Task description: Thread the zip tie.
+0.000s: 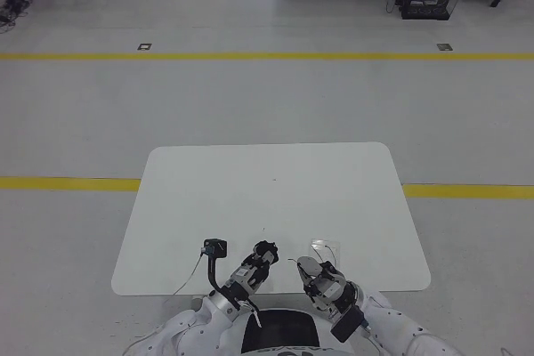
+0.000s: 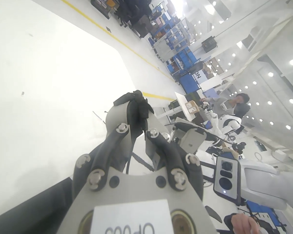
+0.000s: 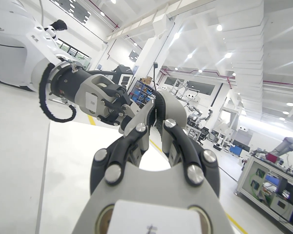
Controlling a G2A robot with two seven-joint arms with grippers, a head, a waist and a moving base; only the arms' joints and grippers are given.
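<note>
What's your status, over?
Left gripper shut, close beside the right. Right gripper shut on zip tie, head up, not yet threaded. No obstruction seen.

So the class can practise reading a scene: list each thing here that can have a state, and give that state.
Zip tie: held upright, head on top, no tail seen through the head.
Right gripper: shut on the zip tie.
Left gripper: shut; whether it grips anything cannot be told.
</note>
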